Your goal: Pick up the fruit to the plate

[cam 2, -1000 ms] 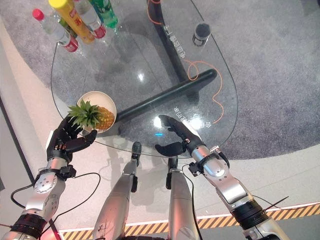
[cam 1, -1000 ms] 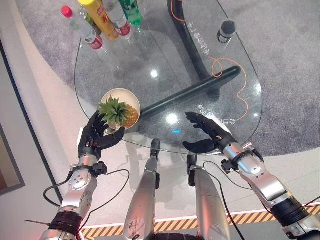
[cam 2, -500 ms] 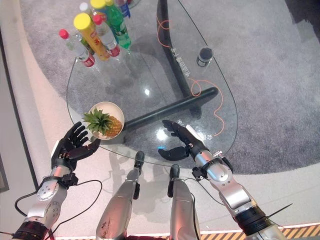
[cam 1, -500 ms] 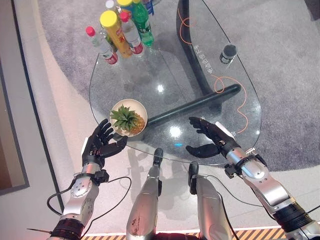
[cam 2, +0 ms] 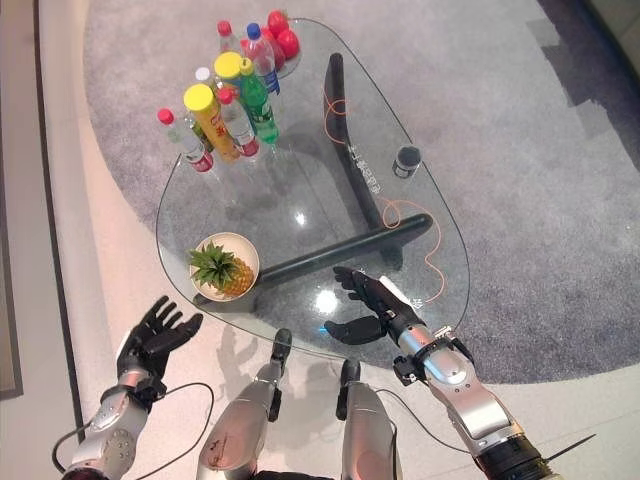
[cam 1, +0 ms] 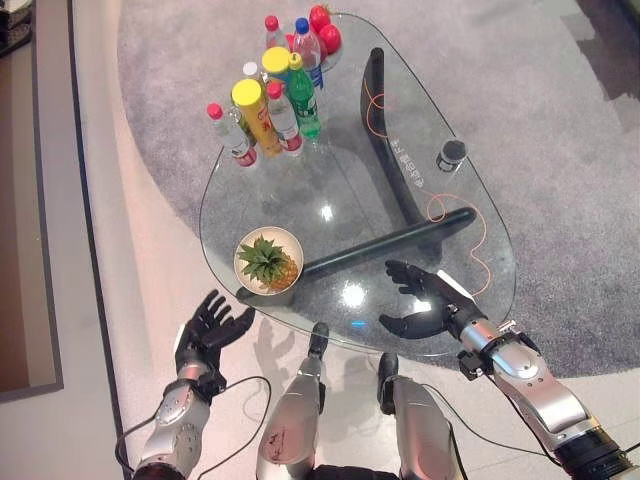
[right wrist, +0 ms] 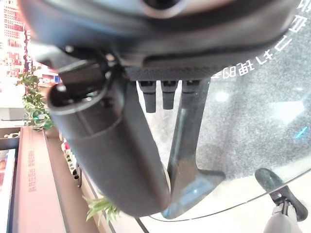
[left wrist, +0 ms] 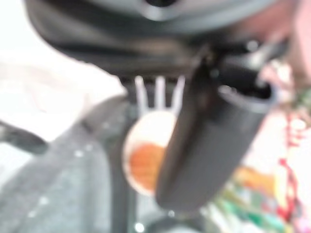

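A pineapple point(cam 1: 272, 266) with green leaves lies on a round cream plate point(cam 1: 270, 236) near the front left edge of the glass table point(cam 1: 350, 190). My left hand point(cam 1: 205, 335) hangs open in front of the table's edge, a short way from the plate and touching nothing. My right hand point(cam 1: 425, 305) is open over the table's near right part, thumb apart from the fingers and nothing in it. The left wrist view shows the plate point(left wrist: 141, 141) blurred past my thumb point(left wrist: 209, 145). The right wrist view shows straight fingers point(right wrist: 163, 94).
Several bottles point(cam 1: 265, 100) stand at the table's far left. Red round fruit point(cam 1: 322, 28) sits at the far end behind them. A small dark cylinder point(cam 1: 452, 152) and an orange cable point(cam 1: 450, 215) lie on the right. A dark curved table base point(cam 1: 390, 240) shows under the glass.
The camera has pulled up and back, so more of the table shows. My left hand has drawn back from beside the pineapple to off the table's edge. The right hand has kept its pose.
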You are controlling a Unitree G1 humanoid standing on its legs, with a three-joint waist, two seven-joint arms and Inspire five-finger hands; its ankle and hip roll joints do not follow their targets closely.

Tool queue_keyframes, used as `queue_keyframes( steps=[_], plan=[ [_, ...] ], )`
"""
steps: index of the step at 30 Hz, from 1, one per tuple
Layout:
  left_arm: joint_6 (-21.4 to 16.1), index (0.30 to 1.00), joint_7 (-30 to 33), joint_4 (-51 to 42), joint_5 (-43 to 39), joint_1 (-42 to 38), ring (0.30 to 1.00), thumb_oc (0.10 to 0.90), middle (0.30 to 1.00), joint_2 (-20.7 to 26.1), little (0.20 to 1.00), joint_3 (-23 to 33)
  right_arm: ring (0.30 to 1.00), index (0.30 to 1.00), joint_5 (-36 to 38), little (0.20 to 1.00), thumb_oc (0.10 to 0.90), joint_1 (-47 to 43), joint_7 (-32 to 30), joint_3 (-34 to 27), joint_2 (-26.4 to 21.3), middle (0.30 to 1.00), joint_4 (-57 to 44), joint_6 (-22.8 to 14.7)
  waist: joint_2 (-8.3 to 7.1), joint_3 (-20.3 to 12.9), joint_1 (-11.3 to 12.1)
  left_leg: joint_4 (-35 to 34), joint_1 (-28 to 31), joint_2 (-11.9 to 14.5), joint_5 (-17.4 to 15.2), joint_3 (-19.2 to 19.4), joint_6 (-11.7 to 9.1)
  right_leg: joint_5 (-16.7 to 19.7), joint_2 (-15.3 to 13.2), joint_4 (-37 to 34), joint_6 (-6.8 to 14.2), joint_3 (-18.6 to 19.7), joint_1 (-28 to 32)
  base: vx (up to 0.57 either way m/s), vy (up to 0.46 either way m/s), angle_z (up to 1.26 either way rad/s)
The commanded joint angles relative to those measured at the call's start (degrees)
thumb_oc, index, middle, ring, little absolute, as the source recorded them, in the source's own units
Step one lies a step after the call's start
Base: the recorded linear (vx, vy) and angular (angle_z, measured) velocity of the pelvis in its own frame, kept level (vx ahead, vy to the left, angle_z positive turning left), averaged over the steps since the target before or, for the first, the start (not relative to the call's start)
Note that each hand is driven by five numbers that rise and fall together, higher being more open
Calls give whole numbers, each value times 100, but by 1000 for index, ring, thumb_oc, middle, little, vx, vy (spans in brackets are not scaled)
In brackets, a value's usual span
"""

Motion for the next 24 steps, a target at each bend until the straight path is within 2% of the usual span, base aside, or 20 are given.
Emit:
queue_keyframes(
  steps=[1, 4, 6, 7, 8, 12, 16, 21, 24],
  plan=[
    [-165, 900, -213, 165, 116, 383, 900, 800, 900, 261, 900, 228, 900, 900, 160, 900, 800, 101, 185, -127, 361, 900, 103, -240, -567, -858, -25, 82, 604, -625, -596, 147, 228, 1057, 19, -1956, 468, -72, 887, 20, -52, 12],
    [18, 900, -261, 340, 343, 540, 900, 800, 900, 147, 900, 207, 900, 900, 237, 900, 800, 300, 229, -154, 464, 900, 362, -171, -592, -1046, -19, -35, 761, -583, -599, 188, 228, 1102, 14, -2098, 476, -72, 1041, 29, -57, 10],
    [67, 900, -300, 599, 422, 581, 900, 800, 900, 77, 900, 178, 900, 900, -154, 900, 800, 419, 136, -149, 593, 900, 731, -199, -619, -1203, -40, -71, 890, -554, -635, 246, 225, 1124, 9, -2174, 483, -46, 1158, 42, -45, 5],
    [149, 900, -263, 846, 509, 559, 900, 800, 900, -42, 900, 177, 900, 900, -616, 900, 800, 488, 35, -83, 690, 900, 996, -144, -639, -1324, -61, -106, 993, -528, -672, 308, 238, 1148, -2, -2249, 493, -46, 1257, 13, -37, 1],
    [176, 900, -238, 880, 539, 553, 900, 800, 900, -59, 900, 178, 900, 900, -629, 900, 800, 499, 12, -71, 706, 900, 1027, -88, -641, -1345, -65, -115, 1011, -523, -677, 319, 240, 1152, -4, -2260, 495, -46, 1271, 30, -52, -3],
    [407, 900, -4, 1658, 845, 321, 900, 800, 900, -189, 900, 194, 900, 900, -430, 900, 800, 553, -240, 49, 1127, 900, 1909, 30, -680, -1649, -165, -295, 1255, -460, -699, 453, 241, 1199, 9, -2411, 508, 23, 1451, 15, -25, -3],
    [512, 900, -108, 2465, 940, 70, 900, 800, 900, -331, 900, 238, 900, 900, -309, 900, 800, 516, -411, -70, 1560, 900, 3064, -110, -684, -1879, -272, -417, 1392, -406, -738, 607, 252, 1255, 14, -2559, 529, 98, 1544, -12, -20, -8],
    [693, 900, -125, 3250, 883, -160, 900, 800, 900, -413, 900, 234, 900, 900, -50, 900, 800, 411, -544, -147, 1818, 900, 4436, -295, -652, -2080, -336, -420, 1444, -364, -820, 794, 269, 1273, 9, -2606, 549, 154, 1564, -16, -5, -9],
    [682, 900, -142, 3651, 1013, -270, 900, 800, 900, -434, 900, 238, 900, 900, 105, 900, 800, 342, -546, -237, 1955, 900, 5050, -350, -641, -2163, -361, -420, 1476, -355, -853, 854, 278, 1268, 10, -2606, 547, 188, 1571, 1, -1, -15]
  ],
)
